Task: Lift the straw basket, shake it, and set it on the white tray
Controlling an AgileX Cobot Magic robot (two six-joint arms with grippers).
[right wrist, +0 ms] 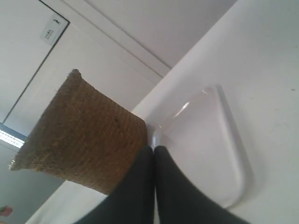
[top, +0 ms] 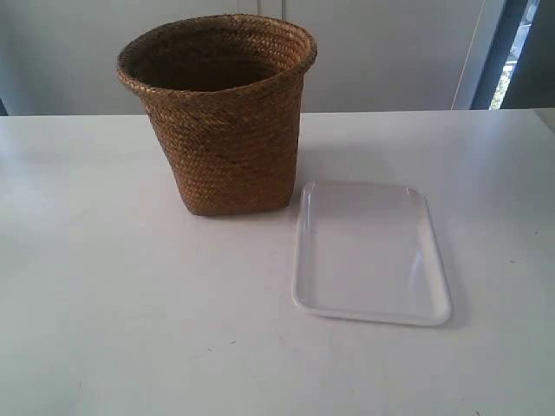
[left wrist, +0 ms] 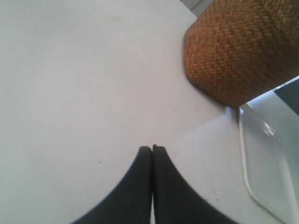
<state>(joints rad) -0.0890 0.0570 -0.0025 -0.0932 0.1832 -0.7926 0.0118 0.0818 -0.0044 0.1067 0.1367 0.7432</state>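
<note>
**Basket** [top: 224,121]: woven straw, one piece. Stands upright on the worktop [top: 104,303], base down, open mouth up. Long axis vertical, widening from a squarish base to a round braided rim. Sits left of centre and towards the far side in the exterior view. Nothing holds it.

**Tray** [top: 368,251]: white, glossy, lying flat on the worktop to the right of the basket and nearer. Long axis runs near to far. Its far left corner is just beside the basket's base; contact cannot be told.

**Left gripper** [left wrist: 152,148]: fingers pressed together, empty. Low over bare worktop, pointing towards the basket's base and the tray's corner, apart from both.

**Right gripper** [right wrist: 153,149]: fingers pressed together, empty. Tilted, aimed where basket and tray meet; its gap from them cannot be told.

Neither arm shows in the exterior view.
</note>
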